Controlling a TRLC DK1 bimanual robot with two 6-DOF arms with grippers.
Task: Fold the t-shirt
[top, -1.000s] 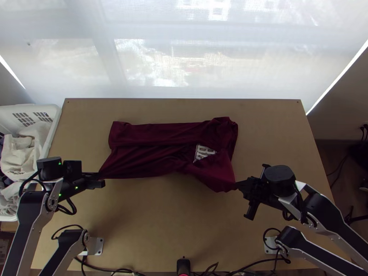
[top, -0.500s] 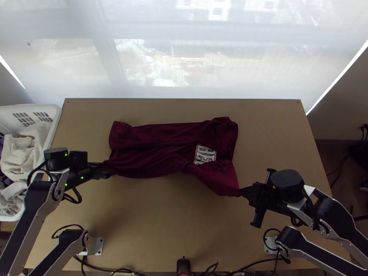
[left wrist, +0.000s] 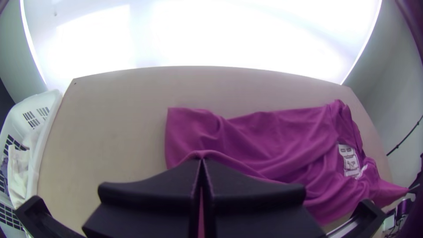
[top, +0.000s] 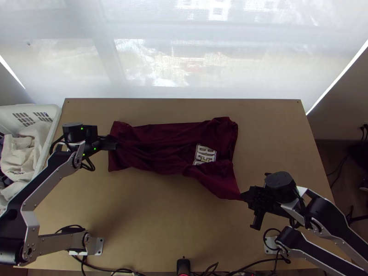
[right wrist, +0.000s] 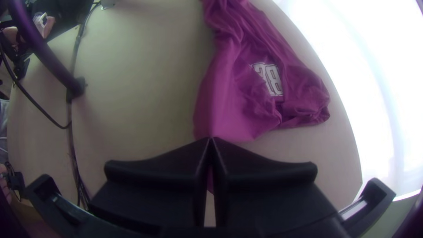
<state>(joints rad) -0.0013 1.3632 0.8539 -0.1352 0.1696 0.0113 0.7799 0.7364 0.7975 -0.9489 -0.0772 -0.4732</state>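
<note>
In the top view the dark red t-shirt (top: 158,142) lies in a wide, wrinkled strip across the table, its white print partly showing. My left gripper (top: 115,142) is at the shirt's left end, shut on its cloth. At the near right, my right gripper (top: 244,197) is shut on a corner drawn out to a point. In the left wrist view a raised edge of the t-shirt (left wrist: 246,136) meets the tips of the left gripper (left wrist: 201,161). The right wrist view has the t-shirt (right wrist: 238,105) running into the right gripper (right wrist: 210,140).
A white basket (top: 54,120) with cloths stands beyond the table's left edge. Bare tabletop (top: 161,216) lies on the shirt's near side, with cables along the near edge. In the right wrist view, a person's hand (right wrist: 47,26) is at the upper left.
My left gripper has moved away from the near edge and slightly right, carrying the shirt's near left corner over its left end. My right gripper has shifted slightly right and toward the near edge, stretching its corner.
</note>
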